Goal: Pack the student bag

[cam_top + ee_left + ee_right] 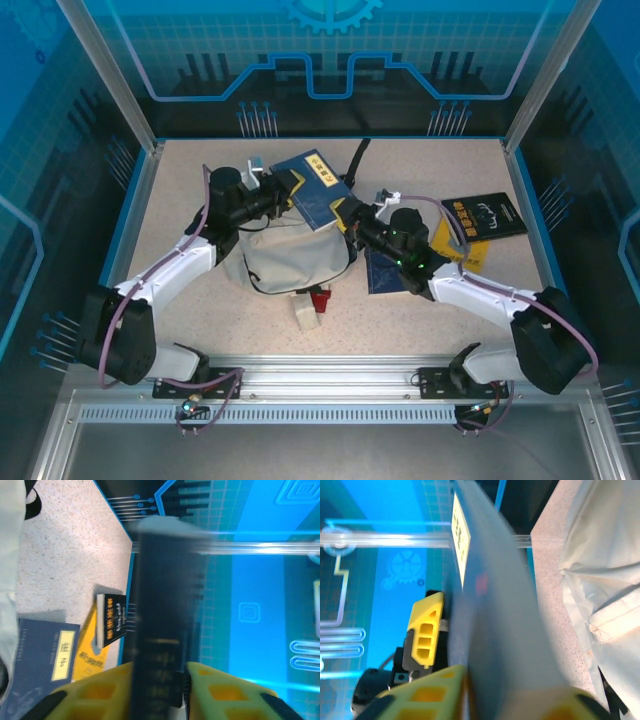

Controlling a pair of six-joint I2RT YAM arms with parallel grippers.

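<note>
The cream student bag point(285, 258) lies in the middle of the table, seen too as pale fabric point(602, 575) in the right wrist view. A blue book with a yellow label point(315, 185) is held tilted over the bag's top. My left gripper point(284, 196) is shut on the book's left edge, and the dark book edge point(160, 620) stands between its yellow fingers point(95, 695). My right gripper point(352, 224) is shut on the book's right side, where the blue cover point(495, 620) fills the gap at the gripper point(512, 697).
A second blue book point(385, 270), a yellow book point(458, 250) and a black book point(485, 215) lie right of the bag. A small white block point(305, 313) and a red object point(320, 298) sit in front of it. Blue walls ring the table.
</note>
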